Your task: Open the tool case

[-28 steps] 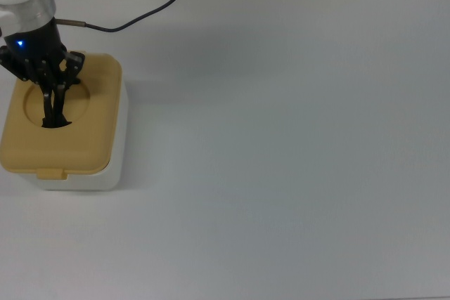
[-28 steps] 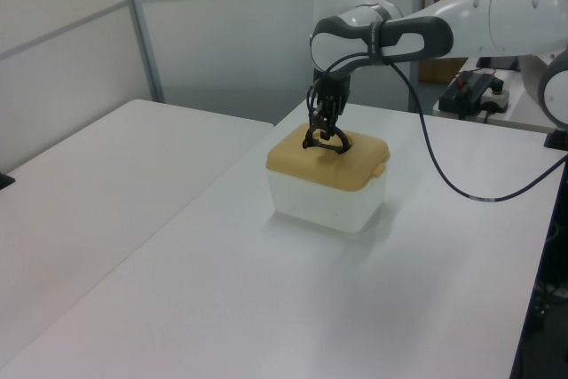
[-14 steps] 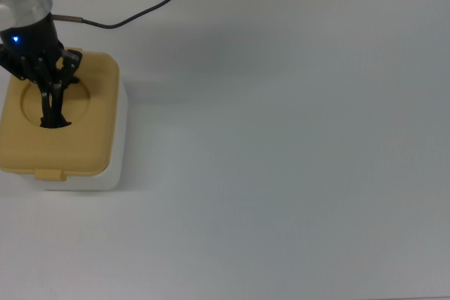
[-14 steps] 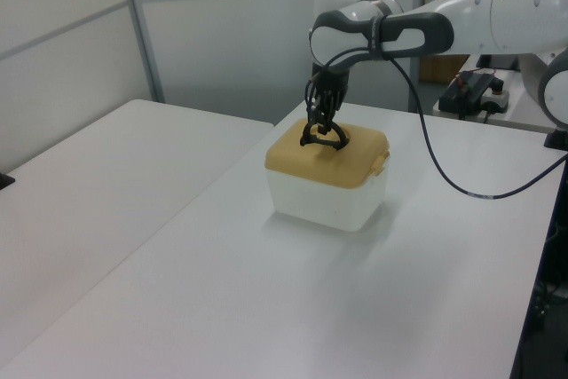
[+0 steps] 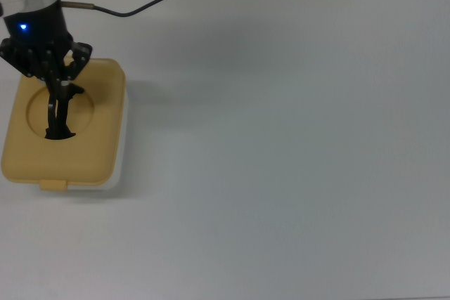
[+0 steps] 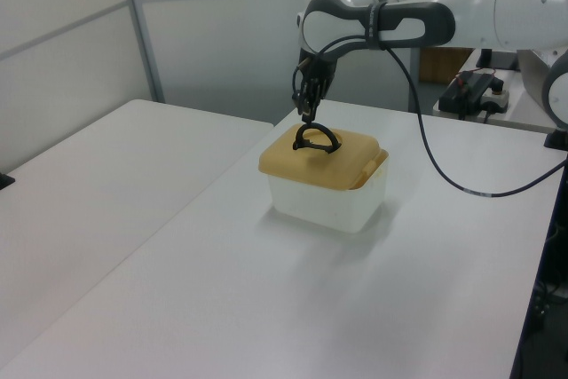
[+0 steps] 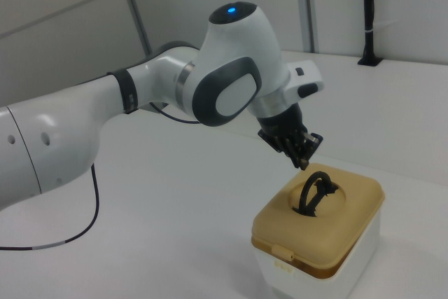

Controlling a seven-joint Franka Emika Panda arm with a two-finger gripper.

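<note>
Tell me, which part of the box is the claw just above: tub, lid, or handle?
The black handle, raised upright from the tan lid; the gripper is just above its top, away from the white tub.

White table (image 5: 295, 138) bears the tool case (image 5: 63, 128), perhaps also a black cable (image 5: 151, 1)

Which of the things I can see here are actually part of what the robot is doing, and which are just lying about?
Part of the job:
- white plastic tool case with tan-yellow lid, lid lifted on one side
- its black folding handle, standing upright
- black two-finger gripper, just above the handle

Just there:
- black cable trailing over the white table
</note>
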